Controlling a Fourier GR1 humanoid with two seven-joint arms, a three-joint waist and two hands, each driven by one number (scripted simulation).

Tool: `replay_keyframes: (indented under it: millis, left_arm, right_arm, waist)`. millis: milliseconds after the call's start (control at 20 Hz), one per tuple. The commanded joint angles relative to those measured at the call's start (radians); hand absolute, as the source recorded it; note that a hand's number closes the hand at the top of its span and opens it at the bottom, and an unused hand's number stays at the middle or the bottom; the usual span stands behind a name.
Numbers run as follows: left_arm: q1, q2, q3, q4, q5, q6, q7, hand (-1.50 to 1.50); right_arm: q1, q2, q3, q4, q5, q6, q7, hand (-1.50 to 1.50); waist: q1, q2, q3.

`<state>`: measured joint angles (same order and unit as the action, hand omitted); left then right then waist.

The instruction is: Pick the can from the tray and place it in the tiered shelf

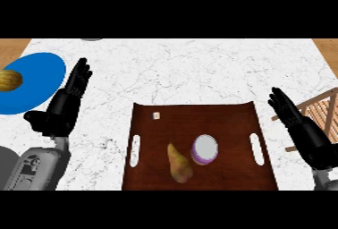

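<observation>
We judge the small purple-sided can with a pale lid (204,150), standing at the dark brown wooden tray's (198,116) centre, light, rigid and slick; we would grip its sides. A yellow-brown pear-like fruit (178,164) lies just beside it at 9 o'clock (crowding that side). The right hand (293,118) and left hand (71,91) are straight-fingered, empty. The slatted wooden tiered shelf (323,112) sits at 3 o'clock on the bench.

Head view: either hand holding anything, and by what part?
Nothing held. Left hand and right hand are both open, fingers straight; the can sits untouched on the tray.
</observation>
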<state>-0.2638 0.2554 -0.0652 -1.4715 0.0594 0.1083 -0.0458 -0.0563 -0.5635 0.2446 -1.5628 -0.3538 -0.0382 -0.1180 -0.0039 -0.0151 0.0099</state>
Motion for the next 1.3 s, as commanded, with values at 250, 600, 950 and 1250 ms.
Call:
replay_keyframes:
  millis: [250,600,950,1250]
  left_arm:
    - [0.007,-0.024,-0.044,0.085,-0.083,-0.004,0.029,0.0]
    - [0.088,-0.03,-0.059,0.043,-0.044,-0.031,0.033,0.0]
    - [0.099,-0.06,-0.063,0.017,-0.064,-0.026,0.064,0.0]
    - [0.092,-0.058,-0.082,0.026,-0.094,-0.025,0.063,0.0]
  right_arm:
    - [-0.216,0.102,-0.061,-0.122,-0.009,-0.195,0.36,-1.5]
    - [0.011,0.158,-0.102,0.035,0.308,-0.615,0.163,-1.5]
    - [0.125,0.334,-0.136,-0.096,0.185,-0.552,-0.124,-1.5]
    - [0.123,0.094,0.004,-0.161,0.287,-0.365,0.138,-1.5]
  waist:
    - [0.007,0.017,-0.011]
    - [-0.003,0.015,-0.012]
    - [-0.001,0.014,-0.01]
    - [0.006,0.015,-0.012]
